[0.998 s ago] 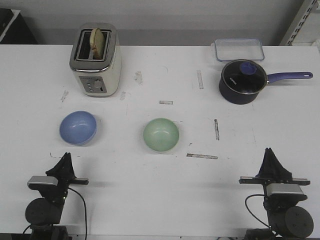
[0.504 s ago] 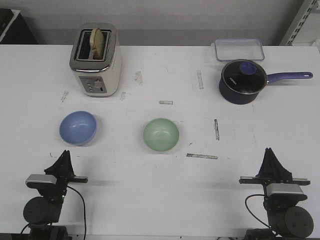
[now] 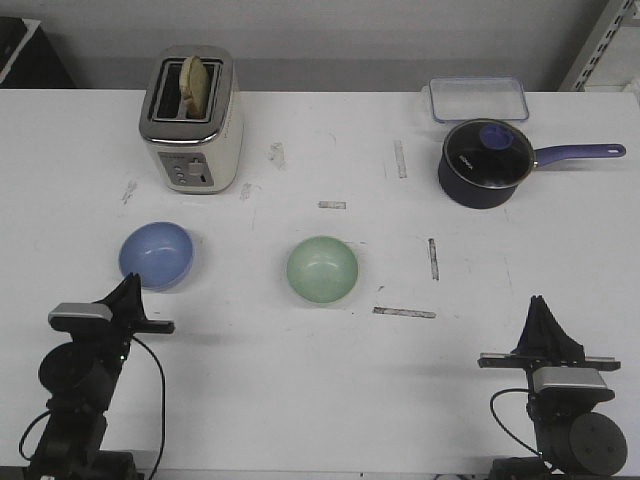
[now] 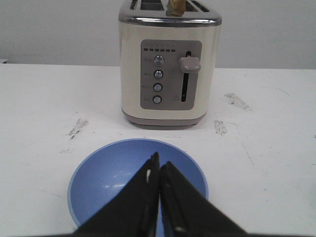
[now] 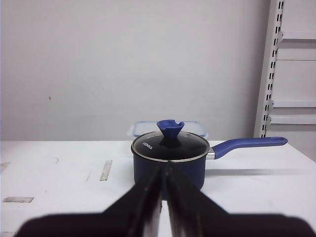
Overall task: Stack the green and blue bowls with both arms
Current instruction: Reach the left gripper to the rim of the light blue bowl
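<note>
Front view shows the blue bowl point(image 3: 156, 254) on the left side of the white table point(image 3: 300, 400), just in front of the left gripper point(image 3: 131, 287). The green bowl point(image 3: 322, 268) sits near the middle of the table, well apart from the blue one. Both bowls stand right way up and have nothing in them.

The bowls look small, smooth and round. I think they are light and stiff, and a bit slippery. They could slide away if pushed from the side. The best place to grab one looks like the rim, with one finger inside and one outside.

The left gripper has its two fingers pressed together into a point, and it holds nothing. In the left wrist view it points over the near edge of the blue bowl point(image 4: 137, 181). It would need to spread its fingers before it can pinch the rim. The right gripper point(image 3: 540, 307) is high up at the right near corner, far from both bowls. Its fingers are pressed together too, with nothing between them.

Behind the blue bowl stands a cream toaster point(image 3: 191, 119) with a slice of bread point(image 3: 197, 84) in it. Its buttons have small words, too tiny to read. Far back on the right is a dark blue pot point(image 3: 484, 162) with a long handle. White letters are on its lid, but they are too blurry to read. A clear box point(image 3: 478, 98) lies behind the pot.
</note>
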`<state>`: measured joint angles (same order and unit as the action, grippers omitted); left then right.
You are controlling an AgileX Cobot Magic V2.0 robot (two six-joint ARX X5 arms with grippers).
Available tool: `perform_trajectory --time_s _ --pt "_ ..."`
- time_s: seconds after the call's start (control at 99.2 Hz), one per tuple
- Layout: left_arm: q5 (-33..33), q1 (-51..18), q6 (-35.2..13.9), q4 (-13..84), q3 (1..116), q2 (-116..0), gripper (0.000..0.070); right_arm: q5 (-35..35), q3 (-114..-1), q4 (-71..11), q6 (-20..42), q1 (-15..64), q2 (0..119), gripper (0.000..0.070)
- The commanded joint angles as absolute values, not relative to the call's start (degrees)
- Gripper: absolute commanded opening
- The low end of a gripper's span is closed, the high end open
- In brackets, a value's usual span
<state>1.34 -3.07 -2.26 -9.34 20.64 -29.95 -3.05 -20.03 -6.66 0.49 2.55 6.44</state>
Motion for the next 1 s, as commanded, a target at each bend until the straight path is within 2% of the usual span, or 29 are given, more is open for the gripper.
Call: perform_trajectory --time_s 0.0,0.131,0.373,0.595,0.766,0.796,0.847,0.988 --pt "1.5 -3.0 -2.2 -9.4 23.6 -34.6 0.0001 -3.0 -20.4 -6.0 1.5 2.5 6.3 0.0007" --pt "1.5 -2.9 -2.6 -6.7 29.3 -43.5 0.0001 -3.0 -20.4 -6.0 1.5 2.5 6.3 0.0007" --pt "1.5 -2.5 -2.9 4.3 41.8 -57.1 0.0001 -3.0 -20.4 -6.0 1.5 2.5 6.3 0.0007" --pt "1.5 2.5 -10.3 16.4 51.5 -65.3 0.0001 -3.0 -20.4 -6.0 1.5 2.5 6.3 0.0007" --pt "-0.4 7.9 -11.0 24.9 57.5 -70.4 0.0010 -3.0 -20.4 -6.0 1.5 2.5 6.3 0.0007" --pt "-1.7 8.8 -11.0 26.7 58.6 -71.4 0.0026 -3.0 -20.4 -6.0 1.5 2.5 6.3 0.0007" --pt "-4.3 10.2 -11.1 29.5 60.2 -73.1 0.0098 -3.0 -20.4 -6.0 1.5 2.5 6.3 0.0007" --pt "-10.8 13.8 -12.3 35.7 64.4 -77.9 0.0387 -3.0 -20.4 -6.0 1.5 2.5 6.3 0.0007"
